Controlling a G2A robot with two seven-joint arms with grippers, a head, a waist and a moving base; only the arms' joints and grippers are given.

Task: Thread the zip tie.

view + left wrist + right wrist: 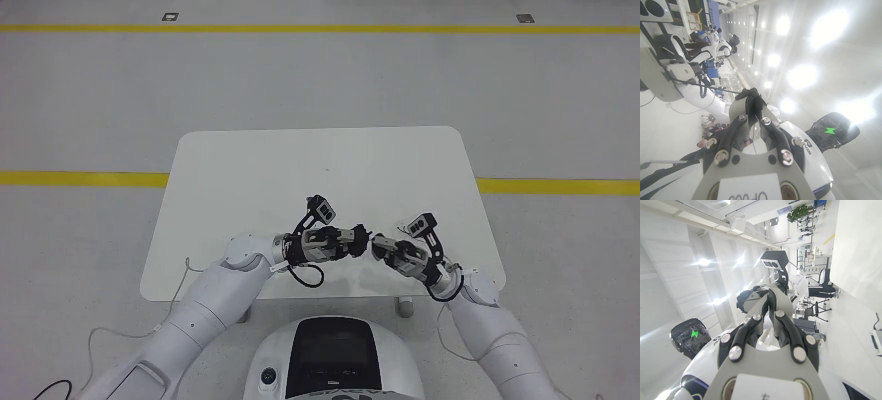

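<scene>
Alignment is what the coming move turns on: the left gripper (pixel 357 240) and the right gripper (pixel 382 246) face each other tip to tip in the air above the near part of the table (pixel 300 170), almost touching, on one line running side to side. We note the left fingers (pixel 738 108) closed on a dark strip that we take for the zip tie (pixel 750 93) — it sits right at the fingertips and pokes out toward the right arm, its long axis roughly along the fingers. A thin black strand (pixel 754 132) runs back through the left gripper; probably the tail, possibly a cable. The right fingers (pixel 772 300) are pressed together; whether they nip the tie's other end we cannot tell. Judgement: the left arm carries the tie, so threading needs fine tip-to-tip alignment — a small sideways error would miss the head
</scene>
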